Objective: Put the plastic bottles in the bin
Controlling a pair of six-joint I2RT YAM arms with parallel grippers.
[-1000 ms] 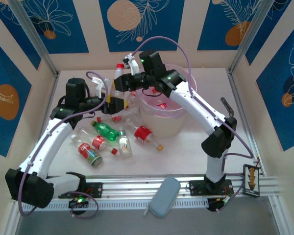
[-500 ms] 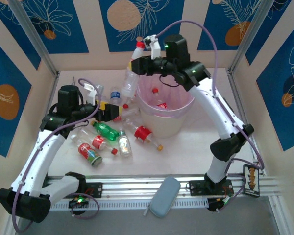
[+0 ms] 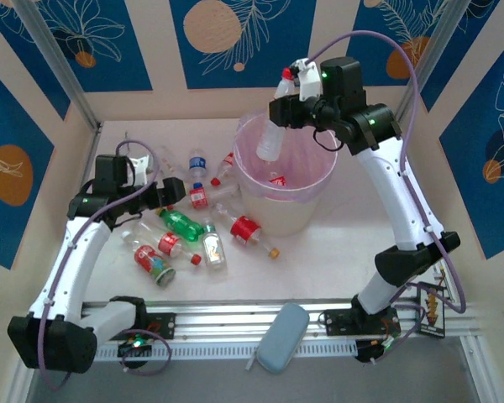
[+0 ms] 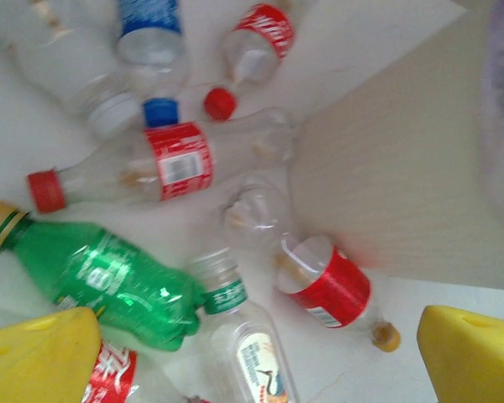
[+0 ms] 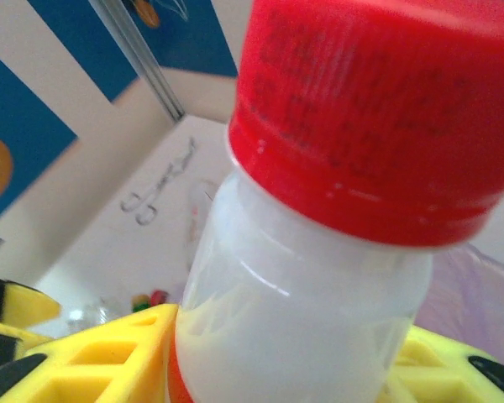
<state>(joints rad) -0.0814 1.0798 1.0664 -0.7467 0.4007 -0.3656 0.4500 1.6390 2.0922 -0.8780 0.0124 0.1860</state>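
A grey-blue pouch [image 3: 283,337] lies by the near rail. Beyond it the loose plastic bottles lie on their sides on the table. A green bottle [image 4: 101,277] and a red-labelled bottle [image 4: 160,164] both point their caps left in the left wrist view. The left gripper [image 4: 254,344] hovers above this heap, its yellow fingers [image 4: 38,357] spread wide with nothing between them. To the right of the heap stands the bin [image 3: 277,214]. Farther back, the right gripper [image 3: 282,101] is clamped on the body of a clear red-capped bottle [image 3: 270,144], well below the cap. The bottle's long axis is nearly vertical. Its cap is up above the fingers and its lower part hangs below them, over the bin's far-left opening. Forceps [image 5: 155,189] lie on the far table.
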